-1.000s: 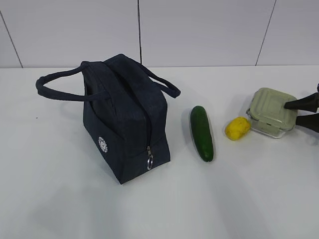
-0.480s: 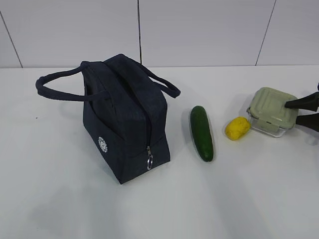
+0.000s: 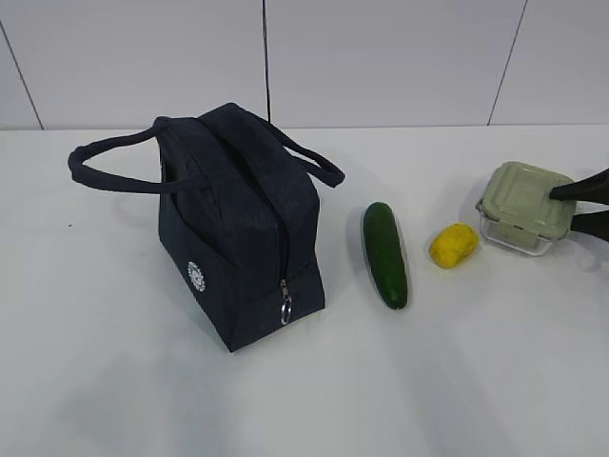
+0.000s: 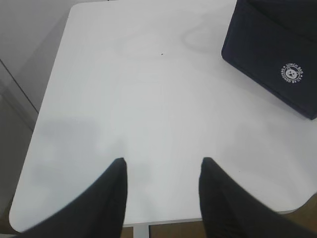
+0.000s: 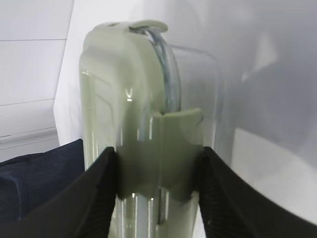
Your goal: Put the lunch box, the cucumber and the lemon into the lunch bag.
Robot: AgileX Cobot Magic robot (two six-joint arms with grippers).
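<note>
Lunch box (image 3: 524, 208) at the far right of the table (image 3: 114, 381), and it is being gripped right now — the right gripper (image 3: 588, 205) is closed on it, one dark finger over the sage-green lid and the other below at the clear side wall. From the right wrist view the hold is plain: the box (image 5: 148, 139) is seen on edge, its lid clip sandwiched between the two black fingers (image 5: 94, 198), which are pressed against either side of it. In the exterior view the box appears tilted, with the edge nearest the gripper raised; whether it is fully clear of the table cannot be told.

Just left of the box, apart from it, the lemon (image 3: 453, 245) is lying on the tabletop. Further left the cucumber (image 3: 385, 253) is stretched out lengthwise, one end pointing toward the camera. Beyond it the lunch bag (image 3: 238, 228) is standing upright, handles splayed to both sides, the zipper's ring pull hanging low on the near end — whether the top is open cannot be made out.

Over on the other side, the left gripper (image 4: 162, 171) is held above bare table with its fingers spread and nothing between them; a corner of the bag (image 4: 277, 54), white logo showing, is caught at the upper right of its view.
</note>
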